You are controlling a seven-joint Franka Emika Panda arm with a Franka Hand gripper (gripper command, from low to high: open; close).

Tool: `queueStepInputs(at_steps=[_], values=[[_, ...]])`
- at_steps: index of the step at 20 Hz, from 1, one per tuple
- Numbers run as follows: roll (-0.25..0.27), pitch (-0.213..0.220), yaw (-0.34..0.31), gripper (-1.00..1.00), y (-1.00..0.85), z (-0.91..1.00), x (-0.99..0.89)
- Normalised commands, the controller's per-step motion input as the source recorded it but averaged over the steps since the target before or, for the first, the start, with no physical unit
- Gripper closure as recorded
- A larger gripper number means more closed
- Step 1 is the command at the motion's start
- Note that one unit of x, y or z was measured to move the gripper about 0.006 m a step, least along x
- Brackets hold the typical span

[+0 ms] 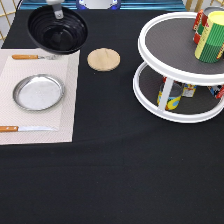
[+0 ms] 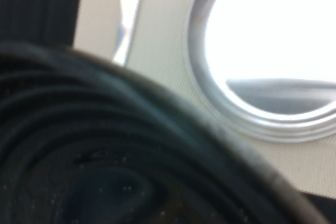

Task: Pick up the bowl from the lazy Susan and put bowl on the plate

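We saw the gripper point(image 1: 58, 12) clamped on the bowl point(image 1: 57, 30), off the lazy Susan point(image 1: 172, 60), upper left, above the plate point(image 1: 38, 92).

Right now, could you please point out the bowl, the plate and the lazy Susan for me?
bowl point(image 1: 56, 31): exterior view, ribbed inner wall.
plate point(image 1: 38, 92): exterior view, flat silver centre.
lazy Susan point(image 1: 167, 39): exterior view, bare dark surface of the upper tier.

gripper point(image 1: 58, 12): only a sliver visible at 12 o'clock of the exterior view. Light grey/silver metallic finger piece, small darker patch on it. No cables, screws or markings discernible.
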Motion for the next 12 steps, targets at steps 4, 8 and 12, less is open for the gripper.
queueStepInputs(at_steps=[4, 8, 12], values=[[0.0, 0.008, -0.219, 1.0, -0.46, -0.37, 0.0], [-0.008, 0.027, -0.252, 1.0, -0.33, -0.51, -0.01], [-0.022, 0.037, -0.25, 1.0, -0.31, -0.54, -0.01]])
